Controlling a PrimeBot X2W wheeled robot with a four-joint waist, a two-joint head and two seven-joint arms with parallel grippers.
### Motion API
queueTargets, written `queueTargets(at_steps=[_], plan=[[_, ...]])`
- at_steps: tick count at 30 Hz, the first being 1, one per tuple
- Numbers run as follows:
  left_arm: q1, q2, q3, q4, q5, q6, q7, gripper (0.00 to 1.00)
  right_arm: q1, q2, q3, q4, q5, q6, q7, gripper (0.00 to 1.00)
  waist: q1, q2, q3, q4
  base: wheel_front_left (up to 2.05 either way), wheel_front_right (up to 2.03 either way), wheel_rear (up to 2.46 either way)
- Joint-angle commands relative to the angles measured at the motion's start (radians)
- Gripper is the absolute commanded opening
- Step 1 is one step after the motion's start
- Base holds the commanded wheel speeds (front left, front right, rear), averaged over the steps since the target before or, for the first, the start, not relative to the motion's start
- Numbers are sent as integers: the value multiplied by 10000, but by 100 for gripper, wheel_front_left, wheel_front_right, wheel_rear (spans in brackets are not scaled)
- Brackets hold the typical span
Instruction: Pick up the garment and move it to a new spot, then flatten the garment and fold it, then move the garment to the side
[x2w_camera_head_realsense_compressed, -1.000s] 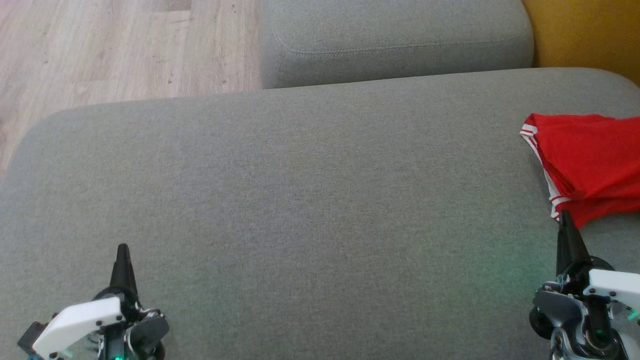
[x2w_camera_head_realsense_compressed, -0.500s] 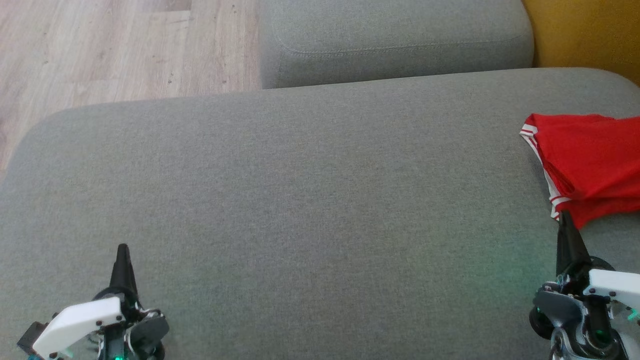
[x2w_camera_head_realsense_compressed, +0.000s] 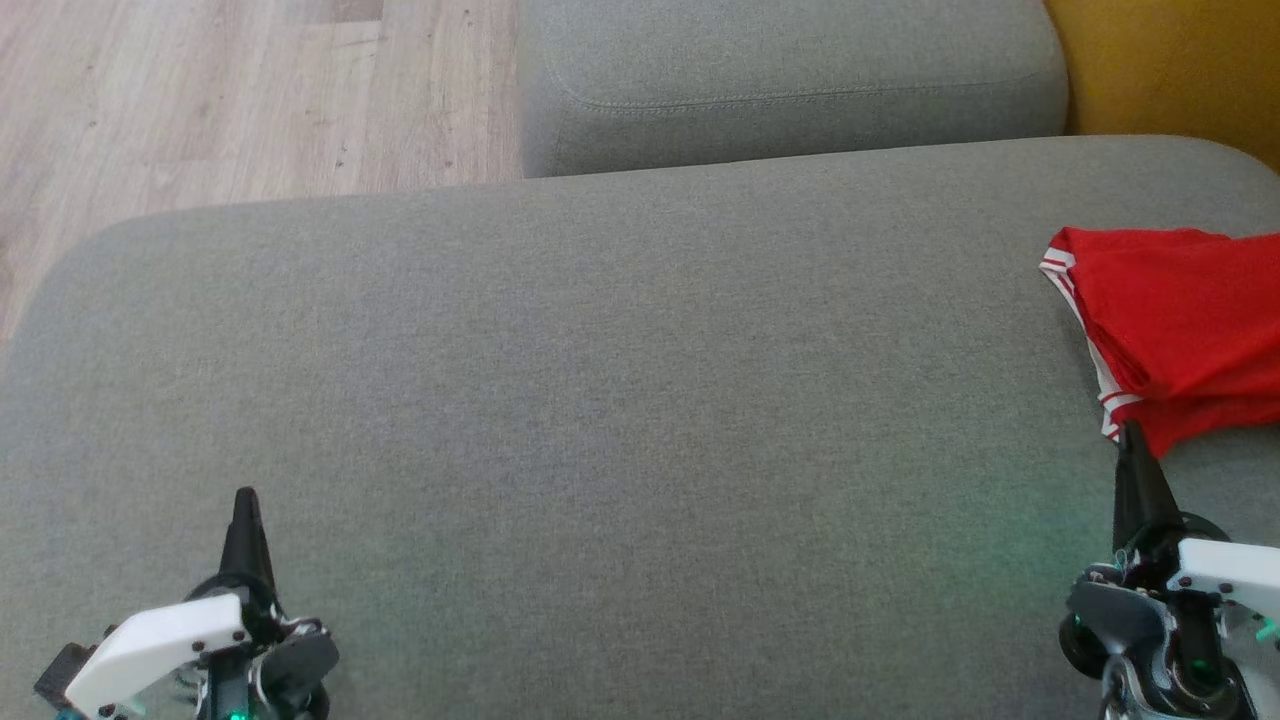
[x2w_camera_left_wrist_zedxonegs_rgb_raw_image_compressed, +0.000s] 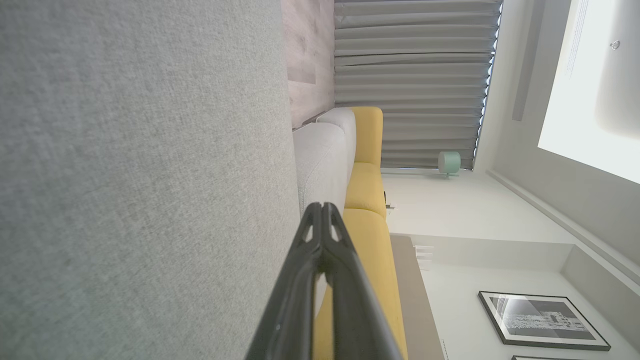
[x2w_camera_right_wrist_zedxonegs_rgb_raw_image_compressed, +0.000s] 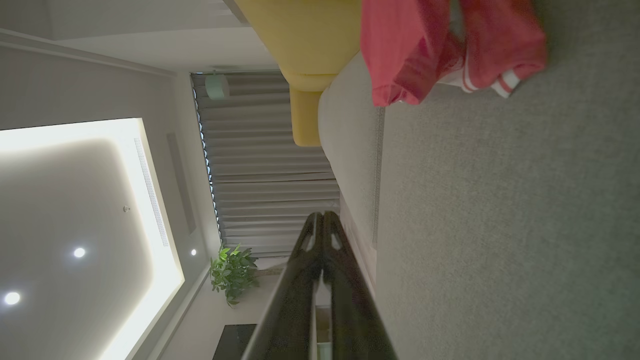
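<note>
Left gripper (x2w_camera_left_wrist_zedxonegs_rgb_raw_image_compressed: 322, 210) closed, empty, beside the grey cushion (x2w_camera_left_wrist_zedxonegs_rgb_raw_image_compressed: 140, 165); yellow sofa (x2w_camera_left_wrist_zedxonegs_rgb_raw_image_compressed: 367, 220) beyond.

Head view: even, soft light, sharp focus; faint green cast on the sofa cushion (x2w_camera_head_realsense_compressed: 640, 380) beside the right tool (x2w_camera_head_realsense_compressed: 1131, 432). Right wrist view: dim, underexposed, ceiling light panel (x2w_camera_right_wrist_zedxonegs_rgb_raw_image_compressed: 75, 200) glaring left of the tool. Left wrist view: bright, panel overexposed; left tool (x2w_camera_left_wrist_zedxonegs_rgb_raw_image_compressed: 322, 206) blurred at its base.
</note>
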Motion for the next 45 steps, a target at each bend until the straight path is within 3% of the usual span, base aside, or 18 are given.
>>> queueTargets(at_steps=[1,45], plan=[[-512,45,396,-279,101,-69,53,0,-515,-57,200,-312,-79,-7,49,0,0,0,0,0,0,0,0],[-514,27,422,-278,123,-69,74,0,-517,-44,180,-311,-95,-7,65,0,0,0,0,0,0,0,0]])
